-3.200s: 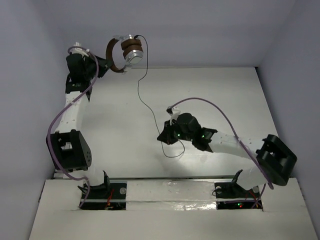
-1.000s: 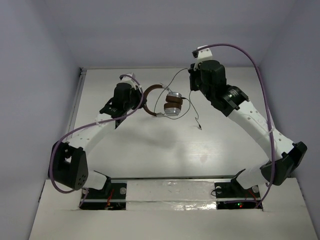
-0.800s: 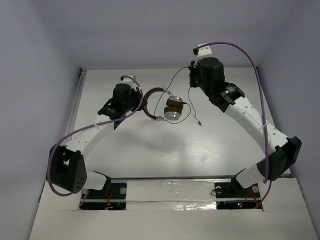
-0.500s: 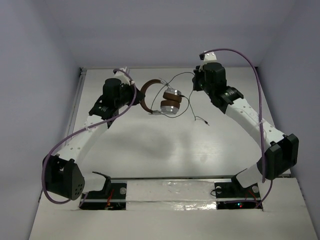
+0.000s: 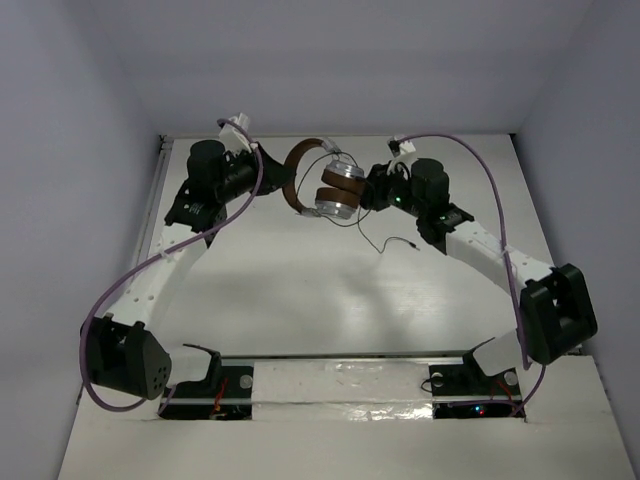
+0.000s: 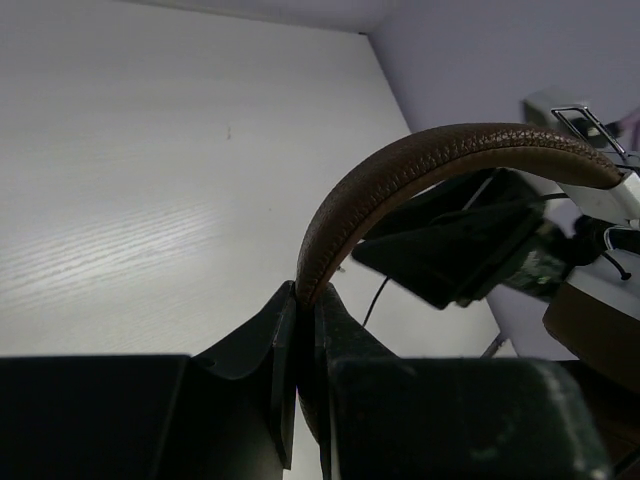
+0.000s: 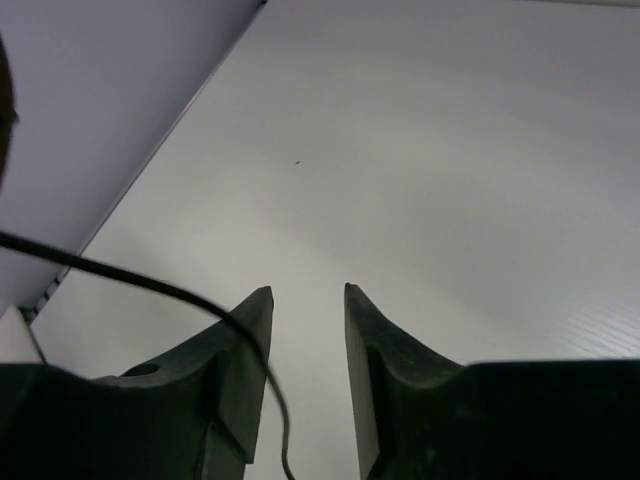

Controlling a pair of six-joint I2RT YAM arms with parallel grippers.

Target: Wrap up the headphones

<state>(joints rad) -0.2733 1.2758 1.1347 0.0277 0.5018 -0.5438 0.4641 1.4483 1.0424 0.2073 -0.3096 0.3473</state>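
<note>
My left gripper [image 5: 272, 178] is shut on the brown headband [image 5: 297, 168] and holds the headphones in the air over the far middle of the table. In the left wrist view the headband [image 6: 440, 152] arcs up to the right out of the closed gripper [image 6: 306, 300]. The stacked brown pads and silver cups [image 5: 336, 191] hang to the right. My right gripper [image 5: 373, 192] sits just right of the cups. Its jaws stand apart in the right wrist view [image 7: 308, 292]. The thin dark cord [image 7: 150, 285] crosses in front of its left finger, unpinched. The cord [image 5: 378, 243] droops to the jack plug [image 5: 411, 243].
The white table [image 5: 300, 300] has a raised strip along its left edge [image 5: 158, 190]. Grey walls close in the back and both sides. Purple arm cables [image 5: 470, 170] loop over both arms. The right arm's black body [image 6: 460, 240] shows close behind the headband in the left wrist view.
My left gripper has carried the headphones right and toward the front. My right gripper has swung up and toward the back, beside the cups, and the cord's loose end now droops lower.
</note>
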